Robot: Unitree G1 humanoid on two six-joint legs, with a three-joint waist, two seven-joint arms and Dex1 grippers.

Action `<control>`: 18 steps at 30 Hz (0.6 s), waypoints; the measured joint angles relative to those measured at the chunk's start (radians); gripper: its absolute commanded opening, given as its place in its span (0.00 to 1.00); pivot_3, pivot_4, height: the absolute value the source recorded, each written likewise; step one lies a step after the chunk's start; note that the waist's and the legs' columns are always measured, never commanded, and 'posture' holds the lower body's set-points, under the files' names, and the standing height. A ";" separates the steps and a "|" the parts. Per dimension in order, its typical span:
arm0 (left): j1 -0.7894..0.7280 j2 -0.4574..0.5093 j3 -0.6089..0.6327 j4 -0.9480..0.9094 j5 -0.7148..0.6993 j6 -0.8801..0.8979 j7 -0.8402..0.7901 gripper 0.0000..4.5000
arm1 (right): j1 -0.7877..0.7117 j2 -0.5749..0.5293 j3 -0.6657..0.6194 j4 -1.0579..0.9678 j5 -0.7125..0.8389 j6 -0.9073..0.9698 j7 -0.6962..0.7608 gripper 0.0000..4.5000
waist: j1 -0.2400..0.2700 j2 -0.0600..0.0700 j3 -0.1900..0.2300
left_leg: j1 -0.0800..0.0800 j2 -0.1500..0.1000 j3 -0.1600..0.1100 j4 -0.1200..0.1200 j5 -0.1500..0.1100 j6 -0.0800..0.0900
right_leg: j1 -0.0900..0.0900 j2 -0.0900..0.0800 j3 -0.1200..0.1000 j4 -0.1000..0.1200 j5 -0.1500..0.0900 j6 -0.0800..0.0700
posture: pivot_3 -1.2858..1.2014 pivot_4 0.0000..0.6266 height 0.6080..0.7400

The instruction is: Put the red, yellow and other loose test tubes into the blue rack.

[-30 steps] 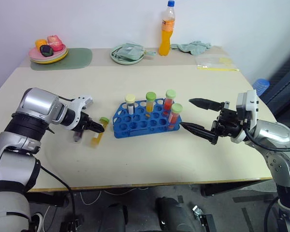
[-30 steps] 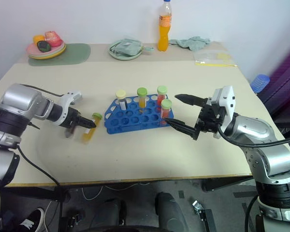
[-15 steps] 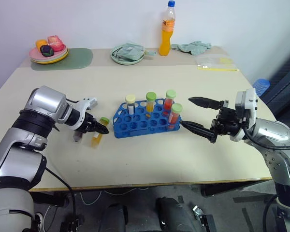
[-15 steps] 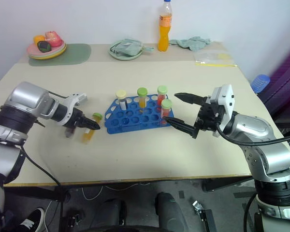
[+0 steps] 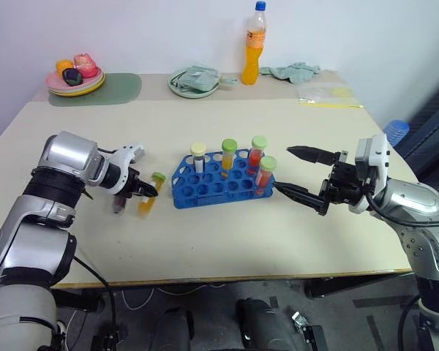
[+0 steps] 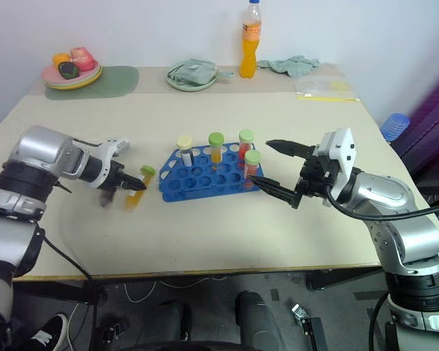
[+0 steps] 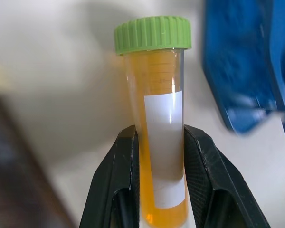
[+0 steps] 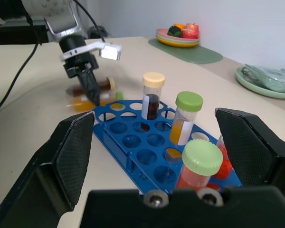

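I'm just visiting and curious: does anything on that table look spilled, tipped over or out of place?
Nothing is spilled. A dark tube lies on its side beside the blue rack instead of standing in it. The left gripper grips a yellow tube with a green cap.

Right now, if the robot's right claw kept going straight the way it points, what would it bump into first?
Probably the blue rack, starting with the nearest red tube. The right gripper points at them, jaws open, though depth is hard to judge.
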 measured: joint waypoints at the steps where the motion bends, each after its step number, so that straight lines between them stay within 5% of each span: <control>1: 0.023 0.014 0.025 -0.034 0.006 -0.045 0.011 0.16 | 0.003 0.000 -0.001 0.000 0.000 0.000 -0.001 1.00 | -0.003 0.000 0.000 | 0.000 0.000 0.000 0.000 0.000 0.000 | 0.000 0.000 0.000 0.000 0.000 0.000 | 0.52 0.24 1.00; 7: 0.184 -0.011 0.259 -0.231 -0.001 -0.177 0.151 0.16 | 0.025 0.000 -0.003 0.001 -0.015 -0.008 -0.008 1.00 | 0.001 0.000 0.000 | 0.000 0.000 0.001 0.000 0.000 0.000 | 0.000 -0.001 0.000 0.000 0.001 0.001 | 0.52 0.24 1.00; 11: 0.297 -0.196 0.466 -0.405 -0.087 -0.376 0.216 0.16 | 0.022 0.014 -0.001 0.003 -0.020 -0.010 -0.024 1.00 | 0.024 0.000 -0.001 | -0.001 0.000 0.002 0.002 0.000 -0.001 | 0.000 -0.002 0.000 0.000 0.001 0.001 | 0.52 0.24 1.00; 18: 0.458 -0.237 0.516 -0.670 -0.152 -0.767 0.042 0.16 | 0.018 0.016 -0.001 0.053 -0.040 -0.028 -0.012 1.00 | 0.024 0.000 -0.001 | 0.001 0.000 0.004 0.001 0.000 -0.001 | 0.001 -0.002 0.001 0.000 0.001 0.000 | 0.52 0.24 1.00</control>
